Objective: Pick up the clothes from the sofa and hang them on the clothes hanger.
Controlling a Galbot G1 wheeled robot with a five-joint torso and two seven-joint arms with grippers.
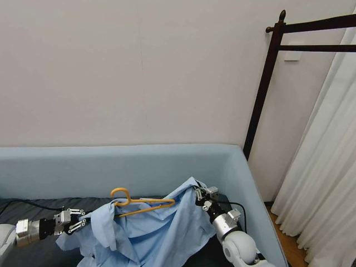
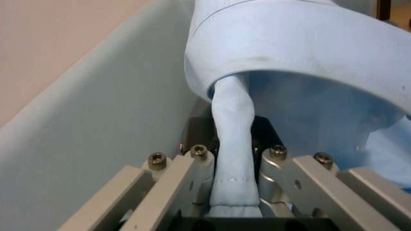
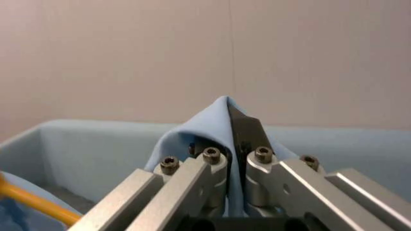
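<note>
Gripping blue shirt (image 1: 150, 236) over sofa (image 1: 111, 161), both jaws clamped on cloth.
Raise left gripper (image 1: 78, 221), 8 o'clock, and right gripper (image 1: 200, 196), 5 o'clock, evenly; mind seemingly threaded hanger (image 1: 146, 209).

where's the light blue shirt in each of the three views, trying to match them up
Head view: the light blue shirt lies bottom centre, held between the left gripper and the right gripper, with a yellow hanger poking out.
Left wrist view: the shirt is at upper right, with a twisted fold running into the left gripper.
Right wrist view: a peak of the shirt sits at centre, pinched by the right gripper.
Shared landmark: the pale blue sofa back.
</note>
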